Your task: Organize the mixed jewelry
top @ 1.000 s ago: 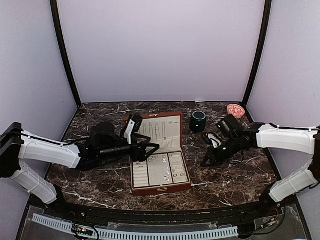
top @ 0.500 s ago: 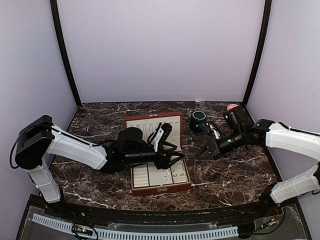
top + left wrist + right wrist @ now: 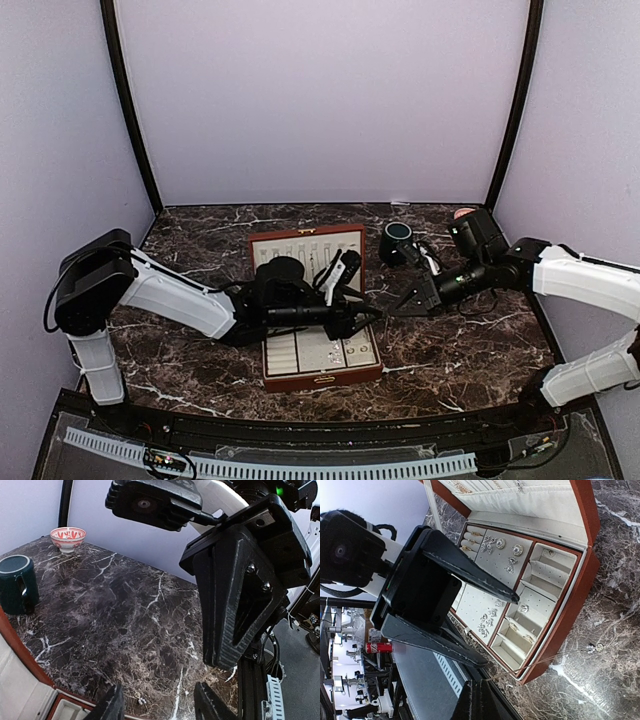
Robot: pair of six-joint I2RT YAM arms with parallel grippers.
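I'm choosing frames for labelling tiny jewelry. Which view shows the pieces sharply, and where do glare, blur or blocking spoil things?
Right wrist: sharpest, jewelry crisp in the box, though rotated and partly blocked by the left claw; the chain is a faint hairline. Top external: even light, no glare, pieces mere specks. Left wrist: the right claw looms close and fills much of the frame.

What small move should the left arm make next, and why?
Probably ease the left fingers down and close them on the small silvery piece hanging in the air at the end of the chain. The right fingers are shut on the thin chain, so this hanging piece seems the left's job.
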